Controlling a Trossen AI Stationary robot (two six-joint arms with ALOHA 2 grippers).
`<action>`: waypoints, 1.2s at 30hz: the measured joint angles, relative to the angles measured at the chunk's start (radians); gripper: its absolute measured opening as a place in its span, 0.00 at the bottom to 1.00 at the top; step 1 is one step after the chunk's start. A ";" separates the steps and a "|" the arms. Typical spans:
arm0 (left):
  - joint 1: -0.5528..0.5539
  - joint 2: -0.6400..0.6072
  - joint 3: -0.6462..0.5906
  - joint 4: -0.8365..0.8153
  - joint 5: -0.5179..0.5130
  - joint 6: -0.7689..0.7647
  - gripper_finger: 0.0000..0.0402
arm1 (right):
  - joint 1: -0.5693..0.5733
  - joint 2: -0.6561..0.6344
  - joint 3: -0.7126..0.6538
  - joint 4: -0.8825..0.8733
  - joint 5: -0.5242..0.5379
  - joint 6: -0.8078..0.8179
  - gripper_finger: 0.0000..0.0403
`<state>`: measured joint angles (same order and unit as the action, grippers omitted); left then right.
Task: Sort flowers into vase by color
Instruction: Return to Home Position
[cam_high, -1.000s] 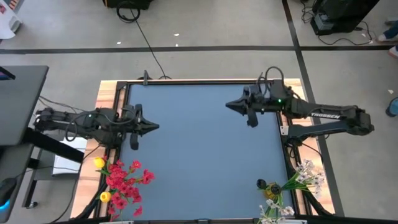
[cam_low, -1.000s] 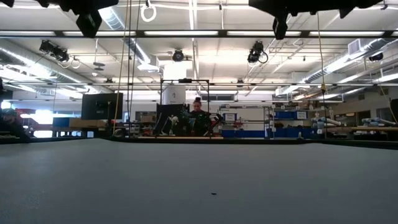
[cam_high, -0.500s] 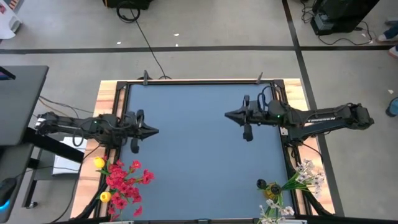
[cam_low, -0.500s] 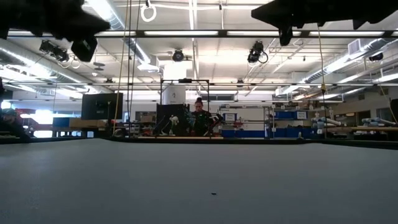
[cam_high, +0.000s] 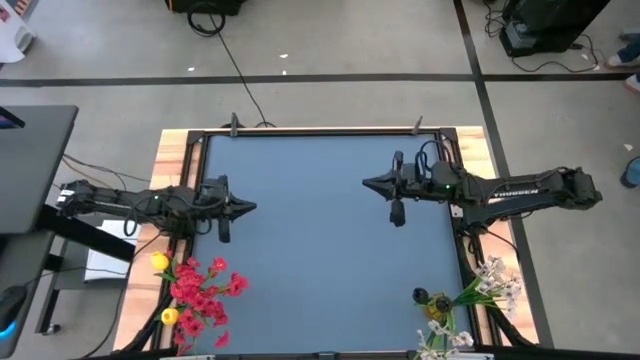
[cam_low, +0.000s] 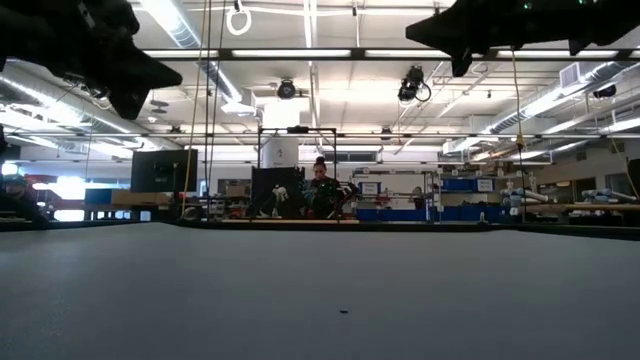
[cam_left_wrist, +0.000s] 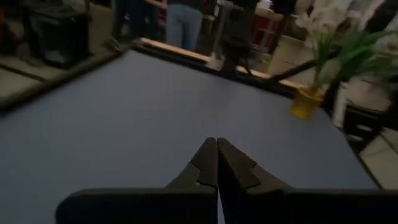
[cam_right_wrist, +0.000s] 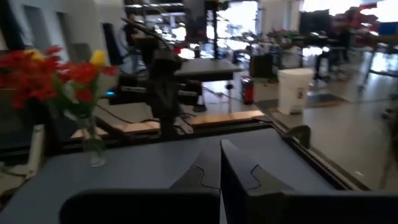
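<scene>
Red flowers (cam_high: 203, 292) sit bunched at the table's corner, bottom left in the high view, on the blue mat (cam_high: 320, 260). Two yellow tulips (cam_high: 159, 262) are in the same bunch, one at its outer top edge and one lower down. In the right wrist view this bunch (cam_right_wrist: 37, 74) stands upright in a transparent vase (cam_right_wrist: 93, 148), with a yellow tulip head (cam_right_wrist: 97, 57) poking above the reds.

White blossom sprays (cam_high: 493, 280) with green leaves are at the opposite corner, bottom right in the high view. In the left wrist view they rise from a yellow pot (cam_left_wrist: 304, 103). A small dark spot beside that pot in the high view is too small to tell.

The mat between the two bunches has no flowers on it.

The left gripper (cam_high: 250, 208) hangs over the mat's left side, pointing inward, well apart from the red bunch. Its fingers (cam_left_wrist: 205, 163) are pressed together and grip nothing.

The right gripper (cam_high: 366, 184) hangs over the mat right of centre, pointing toward the left arm, well apart from the white sprays. Its fingers (cam_right_wrist: 208, 163) are also closed tight and empty.

In the low view both arms are dark shapes at the top, off the table surface. A person (cam_low: 320, 190) is far back in the room.
</scene>
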<state>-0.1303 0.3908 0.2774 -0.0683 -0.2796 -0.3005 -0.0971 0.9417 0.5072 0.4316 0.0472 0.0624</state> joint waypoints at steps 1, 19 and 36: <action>-0.003 0.000 -0.011 0.007 0.019 -0.009 0.01 | -0.002 -0.002 -0.017 0.022 -0.025 -0.002 0.01; -0.037 -0.278 -0.025 -0.154 0.079 0.109 0.00 | -0.070 -0.316 -0.211 -0.022 -0.109 0.065 0.01; -0.028 -0.387 -0.025 -0.302 0.111 0.225 0.00 | -0.084 -0.658 -0.446 -0.061 -0.038 0.124 0.01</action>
<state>-0.1580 0.0040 0.2523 -0.3705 -0.1689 -0.0757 -0.1809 0.2836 0.0614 0.3703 0.0095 0.1861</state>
